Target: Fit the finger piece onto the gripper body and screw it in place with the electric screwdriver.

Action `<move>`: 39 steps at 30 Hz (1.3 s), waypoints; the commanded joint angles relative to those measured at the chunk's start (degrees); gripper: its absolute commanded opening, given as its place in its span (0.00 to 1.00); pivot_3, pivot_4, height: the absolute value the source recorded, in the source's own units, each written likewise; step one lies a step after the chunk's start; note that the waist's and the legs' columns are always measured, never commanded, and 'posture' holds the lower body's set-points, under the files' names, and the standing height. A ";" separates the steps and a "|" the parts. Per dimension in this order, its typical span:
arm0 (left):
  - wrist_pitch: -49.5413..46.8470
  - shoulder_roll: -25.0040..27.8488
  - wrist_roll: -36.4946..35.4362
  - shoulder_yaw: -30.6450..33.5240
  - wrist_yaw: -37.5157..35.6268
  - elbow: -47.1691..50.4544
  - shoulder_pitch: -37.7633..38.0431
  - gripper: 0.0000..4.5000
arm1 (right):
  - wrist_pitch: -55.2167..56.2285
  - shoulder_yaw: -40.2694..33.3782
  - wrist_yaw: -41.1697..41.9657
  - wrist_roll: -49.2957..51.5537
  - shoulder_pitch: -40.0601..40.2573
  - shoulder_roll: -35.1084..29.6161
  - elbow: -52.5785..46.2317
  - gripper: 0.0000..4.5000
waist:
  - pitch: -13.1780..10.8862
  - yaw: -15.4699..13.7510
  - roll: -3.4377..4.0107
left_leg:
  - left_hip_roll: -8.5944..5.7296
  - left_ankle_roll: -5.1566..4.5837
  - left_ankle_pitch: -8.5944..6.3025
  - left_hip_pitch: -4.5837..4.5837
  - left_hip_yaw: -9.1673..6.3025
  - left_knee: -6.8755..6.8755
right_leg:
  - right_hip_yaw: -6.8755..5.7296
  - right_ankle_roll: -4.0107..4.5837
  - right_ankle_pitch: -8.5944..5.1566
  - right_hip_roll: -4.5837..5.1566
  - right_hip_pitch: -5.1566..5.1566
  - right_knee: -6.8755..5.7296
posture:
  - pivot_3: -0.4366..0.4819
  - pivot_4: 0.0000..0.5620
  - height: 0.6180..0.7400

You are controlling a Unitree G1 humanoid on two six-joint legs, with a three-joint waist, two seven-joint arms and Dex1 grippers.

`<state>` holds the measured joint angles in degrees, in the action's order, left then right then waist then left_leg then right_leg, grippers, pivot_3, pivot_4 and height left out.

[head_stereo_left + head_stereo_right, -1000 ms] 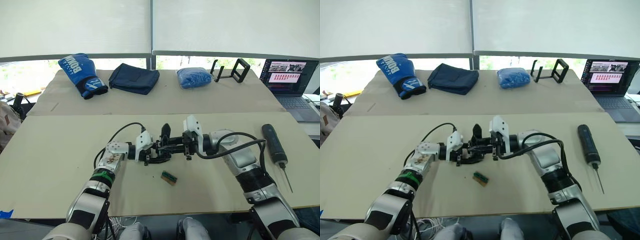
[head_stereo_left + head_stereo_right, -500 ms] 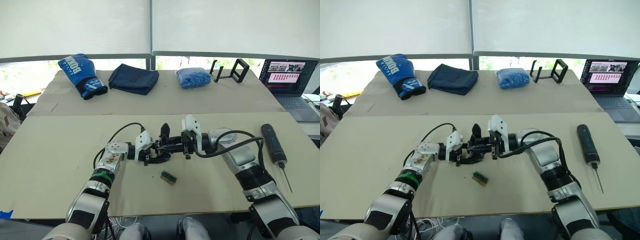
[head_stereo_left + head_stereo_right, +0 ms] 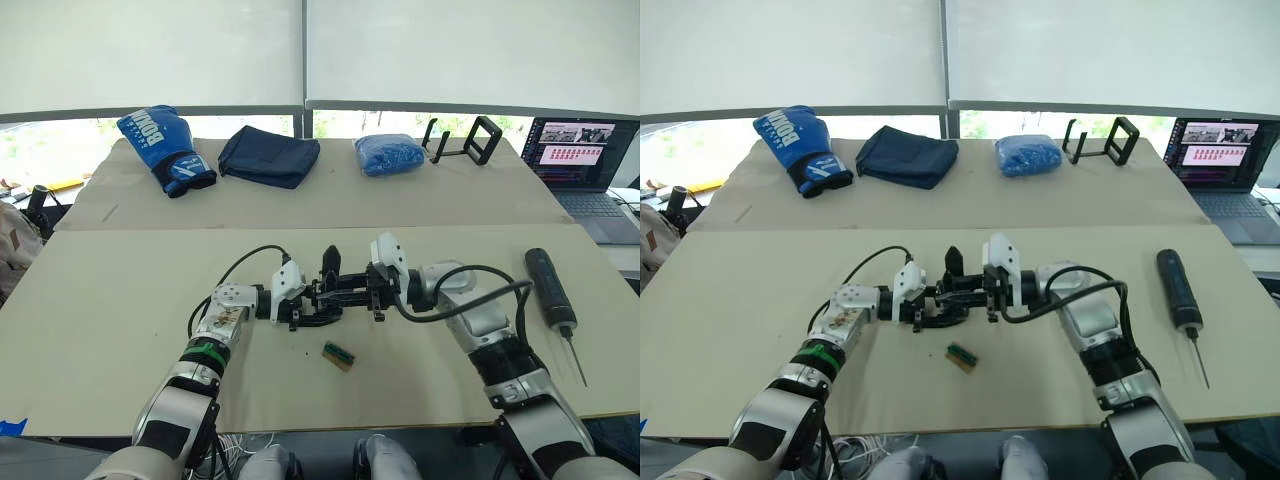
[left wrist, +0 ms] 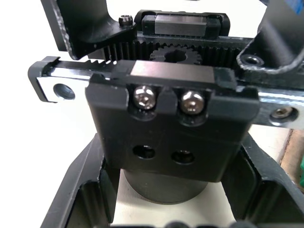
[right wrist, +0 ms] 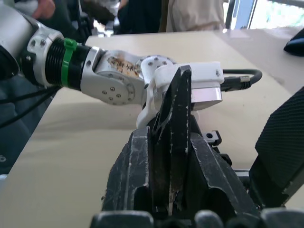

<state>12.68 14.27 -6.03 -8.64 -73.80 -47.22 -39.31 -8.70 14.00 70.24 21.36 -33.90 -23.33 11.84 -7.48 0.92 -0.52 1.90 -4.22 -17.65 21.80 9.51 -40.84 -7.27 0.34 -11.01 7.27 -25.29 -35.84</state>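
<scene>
At the table's middle my two grippers meet. The left gripper (image 3: 312,308) is shut on the gripper body (image 4: 168,137), a black block with two silvery screws on a round base, its upright pointed finger (image 3: 330,262) rising above. My right gripper (image 3: 340,293) is shut on the finger piece (image 5: 174,114), a black wedge tapering to a point, which it holds against the gripper body's right side. The electric screwdriver (image 3: 546,283) lies on the table to the far right, bit pointing toward me, with no gripper near it.
A small green-and-brown block (image 3: 338,355) lies just in front of the grippers. At the back are a blue boxing glove (image 3: 163,145), a dark folded cloth (image 3: 266,156), a blue bundle (image 3: 388,154) and a black stand (image 3: 465,141). A laptop (image 3: 585,160) sits far right.
The right forearm has shifted slightly. Both grippers stay together at the gripper body with the same hold.
</scene>
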 commanded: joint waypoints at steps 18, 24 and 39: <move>0.16 -1.03 0.64 -1.31 -0.27 -1.85 0.98 0.52 | 2.47 -8.18 2.58 6.87 2.38 0.55 -10.10 1.00 | -0.10 -0.20 -0.01 | -0.02 -0.02 0.00 0.24 -0.04 -0.06 | -0.10 -0.01 -0.01 -0.23 -0.09 0.11 | 0.48 0.27 1.00; 0.72 -1.18 0.59 -0.88 0.79 -2.66 0.43 0.84 | -0.99 -10.17 1.73 10.04 2.32 -1.83 -16.93 1.00 | -0.10 -0.29 -0.01 | -0.02 -0.06 -0.02 0.22 -0.06 -0.06 | -0.12 -0.01 0.00 -0.05 -0.06 0.14 | 0.48 0.27 1.00; 0.66 5.57 -2.52 2.18 -1.40 2.58 5.08 0.98 | -10.27 -25.40 -7.69 18.36 11.26 -13.70 -32.14 1.00 | -0.12 0.06 -0.05 | -0.03 -0.08 -0.04 0.20 -0.11 0.04 | -0.15 -0.01 0.00 0.05 -0.07 0.21 | 0.48 0.27 1.00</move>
<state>14.62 17.35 -8.20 -7.61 -74.21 -44.82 -36.70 -17.74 -7.70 64.40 37.44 -23.48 -35.90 -17.05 -7.61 0.98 -0.57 1.87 -4.27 -17.67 21.99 9.39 -40.78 -7.40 0.33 -11.02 7.29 -25.36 -35.63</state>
